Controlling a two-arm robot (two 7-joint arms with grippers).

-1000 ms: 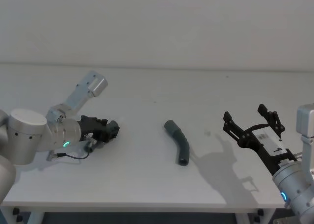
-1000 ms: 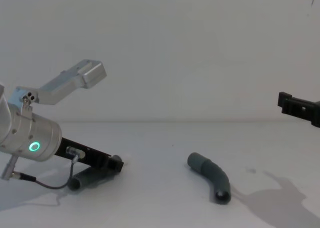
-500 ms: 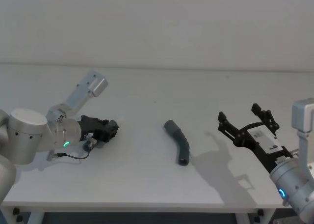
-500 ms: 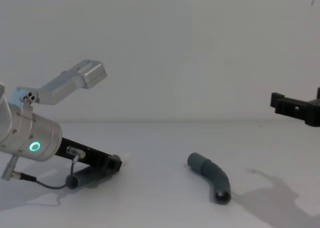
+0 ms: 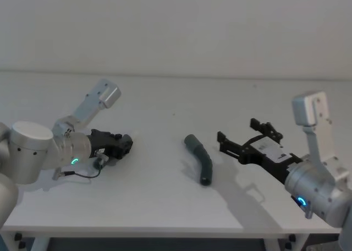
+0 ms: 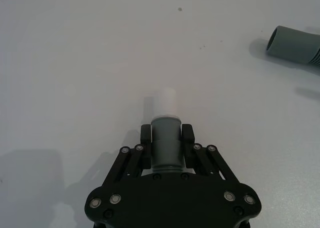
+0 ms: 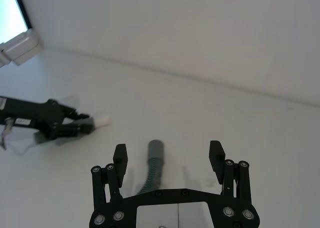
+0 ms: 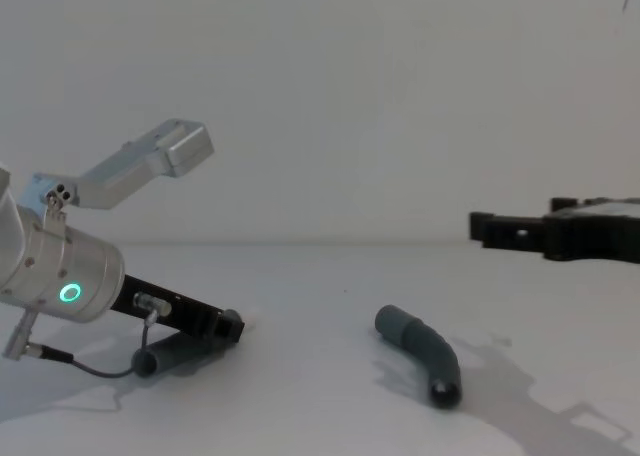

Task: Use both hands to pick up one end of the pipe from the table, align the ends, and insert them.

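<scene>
Your left gripper (image 5: pixel 124 145), at 9 o'clock on the surface (image 5: pixel 165 97), has its fingers clamped round one hose piece (image 6: pixel 165 143). The pale narrow cuff (image 6: pixel 164 102) pokes out forward, likely left free for mating. The second piece (image 5: pixel 199 158) lies loose mid-surface. Your right gripper (image 5: pixel 238 131) hovers at its 3 o'clock, fingers spread wide and empty, seemingly lined up to straddle it.
</scene>
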